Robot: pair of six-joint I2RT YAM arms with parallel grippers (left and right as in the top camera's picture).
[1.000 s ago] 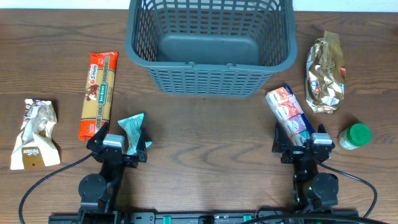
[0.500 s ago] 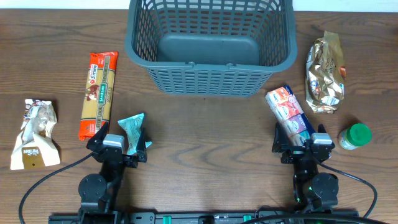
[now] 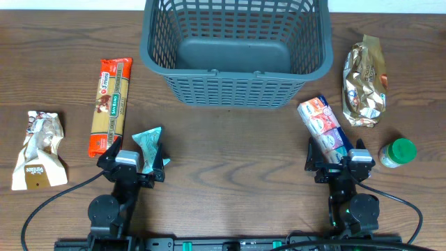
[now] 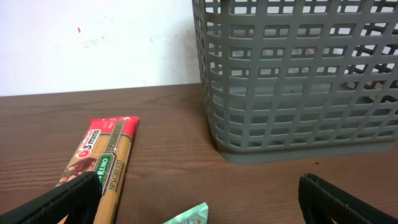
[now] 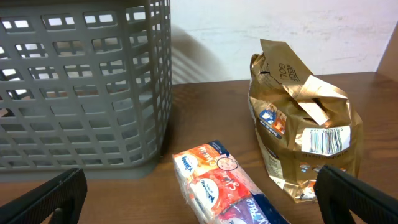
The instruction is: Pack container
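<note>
The grey-blue lattice container (image 3: 235,88) stands at the back middle of the table and looks empty; it also shows in the left wrist view (image 4: 298,81) and the right wrist view (image 5: 81,93). My left gripper (image 3: 132,162) is open at the front left, with a small green packet (image 3: 149,144) on the table below its fingers; the packet's tip shows in the left wrist view (image 4: 189,216). My right gripper (image 3: 336,162) is open at the front right, high above the near end of a tissue multipack (image 3: 323,125), which also shows in the right wrist view (image 5: 217,183).
A spaghetti packet (image 3: 110,104) lies left of the container, also seen by the left wrist (image 4: 99,162). A white-brown bag (image 3: 40,150) lies far left. A crumpled gold bag (image 3: 364,82) lies right, also seen by the right wrist (image 5: 298,137). A green-capped jar (image 3: 397,153) stands far right.
</note>
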